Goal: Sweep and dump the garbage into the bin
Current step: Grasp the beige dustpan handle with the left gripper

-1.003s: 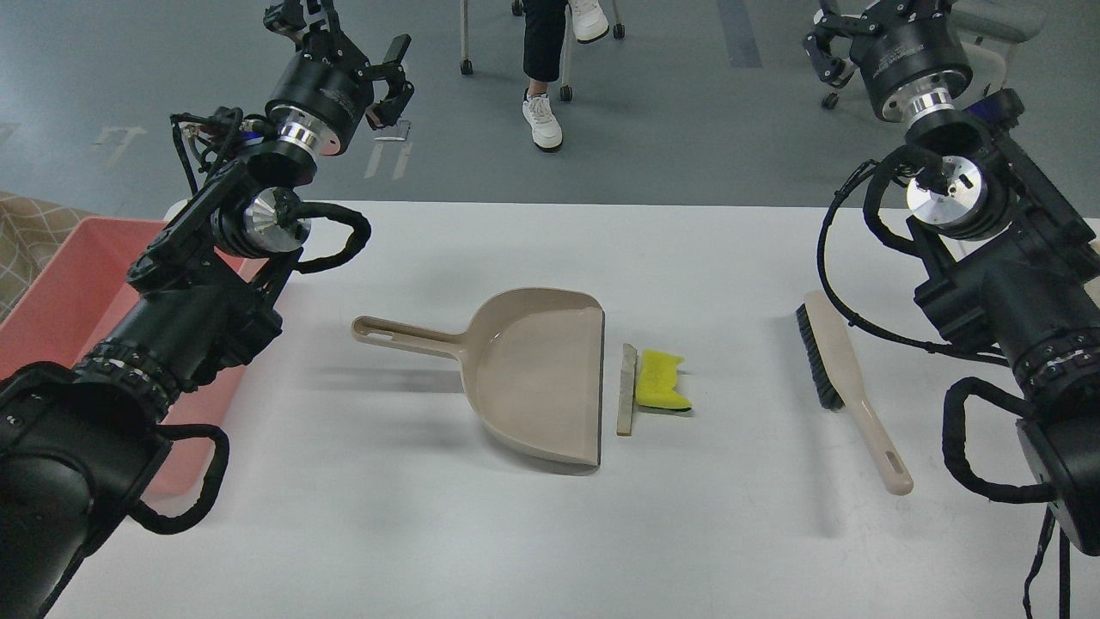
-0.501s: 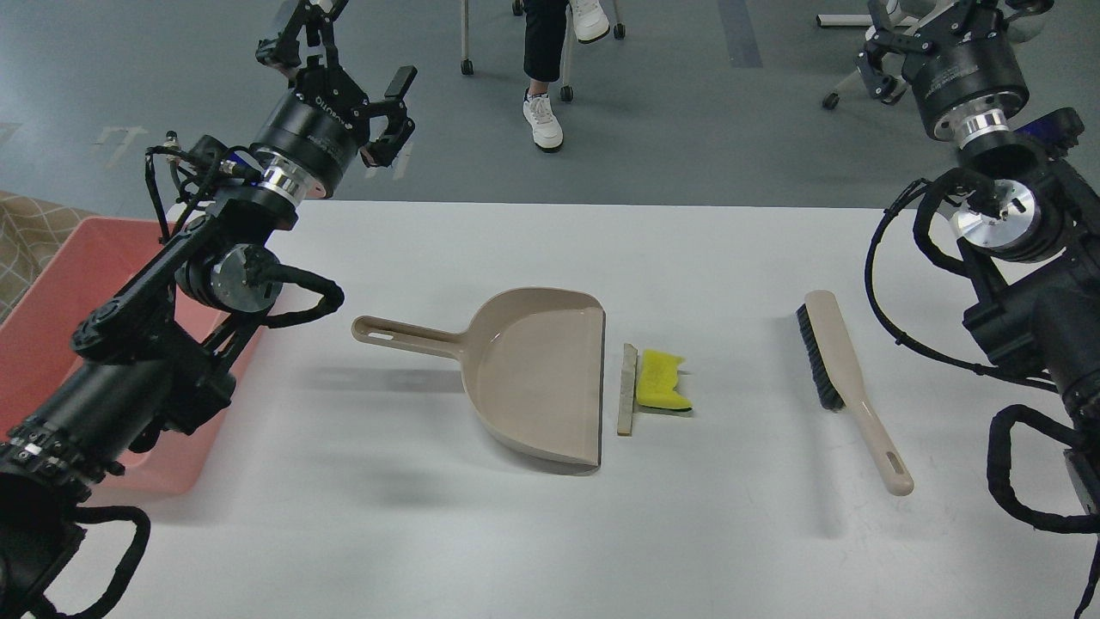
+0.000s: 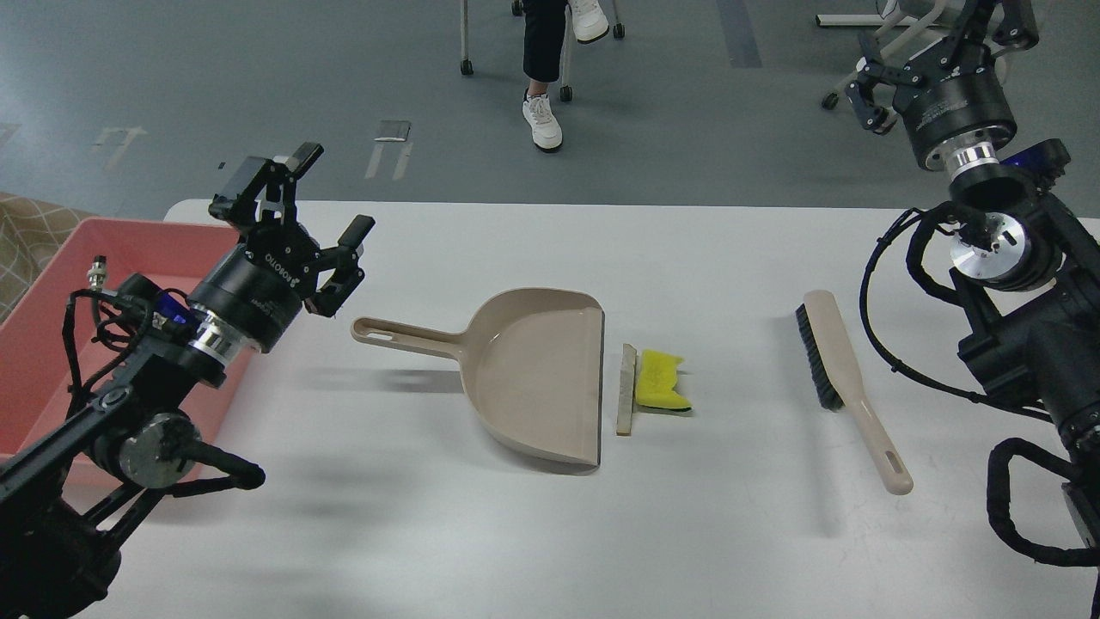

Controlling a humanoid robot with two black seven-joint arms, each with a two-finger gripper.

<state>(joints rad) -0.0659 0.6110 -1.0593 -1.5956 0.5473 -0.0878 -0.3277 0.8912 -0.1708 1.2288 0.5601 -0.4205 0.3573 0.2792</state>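
Observation:
The garbage lies mid-table: a yellow sponge piece [image 3: 662, 380] and a thin beige-grey strip [image 3: 626, 389], side by side just right of the open mouth of the beige dustpan [image 3: 537, 370]. The pink bin [image 3: 51, 284] stands at the table's left edge. My left gripper [image 3: 301, 206] is open and empty, well above the table beside the bin, up and left of the dustpan's handle end [image 3: 369, 327]. My right gripper [image 3: 945, 52] is open and empty, raised high beyond the table's far right corner. A beige brush [image 3: 846, 378] lies on the right.
The white table [image 3: 550, 533] has its far edge just behind my left gripper. A person's legs [image 3: 543, 60] and chair casters are on the floor beyond. My right arm's thick links [image 3: 1023, 335] rise along the table's right edge, right of the brush.
My left arm has swung down and toward me, bringing its open gripper from high above the far edge to well above the table, up and left of the dustpan handle. My right gripper shifted slightly right and down.

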